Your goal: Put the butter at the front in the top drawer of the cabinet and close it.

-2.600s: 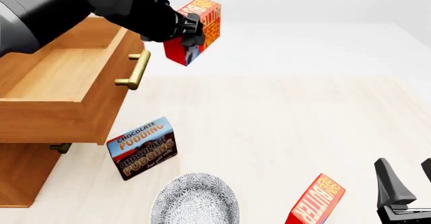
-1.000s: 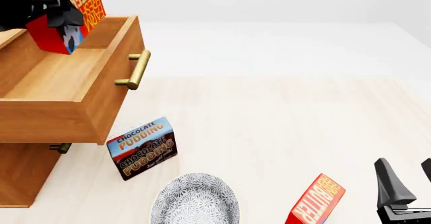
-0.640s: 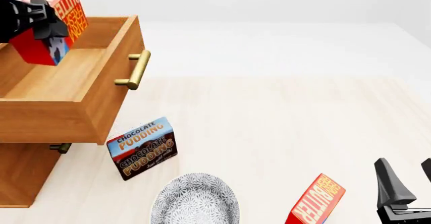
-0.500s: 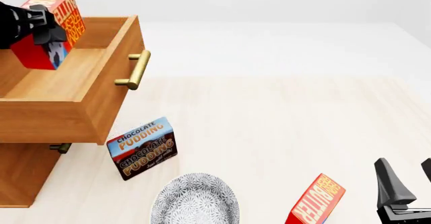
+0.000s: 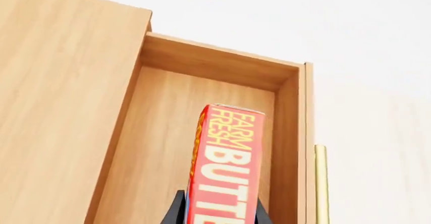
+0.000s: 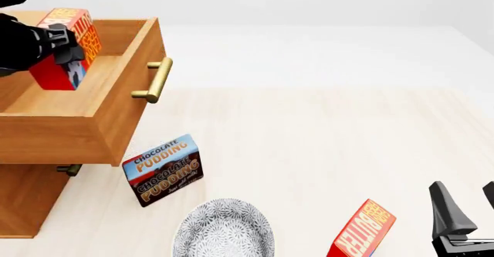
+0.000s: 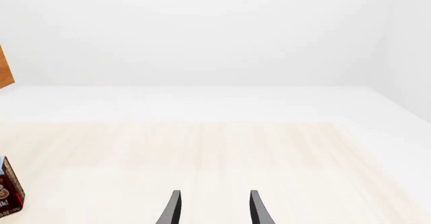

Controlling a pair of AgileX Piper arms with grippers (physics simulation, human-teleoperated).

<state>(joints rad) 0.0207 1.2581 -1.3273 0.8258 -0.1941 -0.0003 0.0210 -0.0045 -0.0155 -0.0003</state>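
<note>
At the upper left of the front view, the left claw (image 6: 66, 43) is clamped on the butter (image 6: 68, 48), holding it tilted above the open top drawer (image 6: 85, 103). Released from here, it could tip over or catch the drawer wall. The right claw (image 7: 212, 206) sits apart, empty.

The light-brown wooden cabinet (image 6: 27, 202) stands at the left edge of the pale wooden tabletop (image 6: 324, 141), its upper wooden drawer (image 6: 85, 115) pulled out toward the right. Above the drawer's open box, the left hand (image 6: 66, 46) holds a small red butter carton (image 6: 68, 48). Just right of the cabinet's base stands the blue-brown pudding box (image 6: 163, 169), with the patterned grey bowl (image 6: 224, 229) nearer, in front of it. Farther right, a second red butter carton (image 6: 362, 231) stands tilted beside the right hand (image 6: 463, 216).
</note>
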